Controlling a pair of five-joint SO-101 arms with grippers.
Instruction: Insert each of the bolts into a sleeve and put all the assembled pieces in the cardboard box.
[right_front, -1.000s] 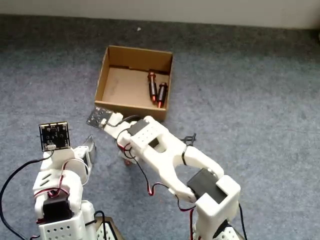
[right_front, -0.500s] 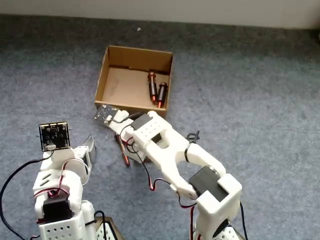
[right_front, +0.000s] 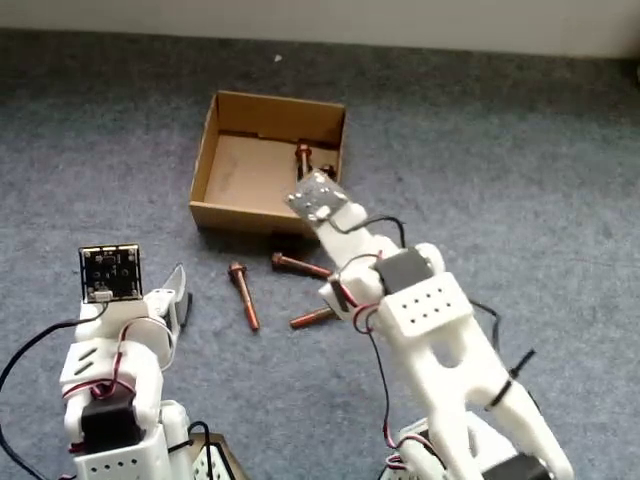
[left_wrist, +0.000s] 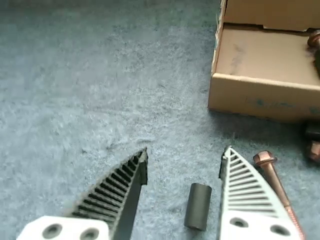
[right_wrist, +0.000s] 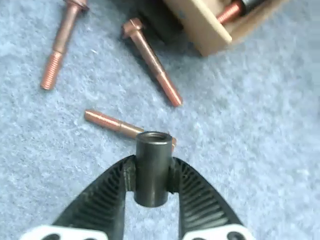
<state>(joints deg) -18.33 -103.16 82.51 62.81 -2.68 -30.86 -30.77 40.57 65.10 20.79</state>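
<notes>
R gripper (right_wrist: 152, 164) is clamping a dark sleeve (right_wrist: 152, 150) btwn its fingers, bore facing the wrist camera, over the grey carpet (right_wrist: 260, 125). Three copper bolts are lying loose on the carpet: one (right_wrist: 120, 125) running partly behind the sleeve, one (right_wrist: 152, 62) w/ its head near a corner of the cardboard box (right_wrist: 200, 30), and one (right_wrist: 60, 47) farther out. From the high view they are sitting just in front of the box, apart from each other. Inside the box, a copper-tipped rod (right_wrist: 231, 11), prob. an assembled piece, is resting against the wall.

L gripper (left_wrist: 186, 152) is hanging low w/ fingers spread wide. A second sleeve (left_wrist: 198, 206) is lying on its side btwn them, closer to one finger. One bolt is lying just outside that finger.

Faint bluish print (left_wrist: 270, 104) is showing on the box's outer wall, too blurred to read.
</notes>
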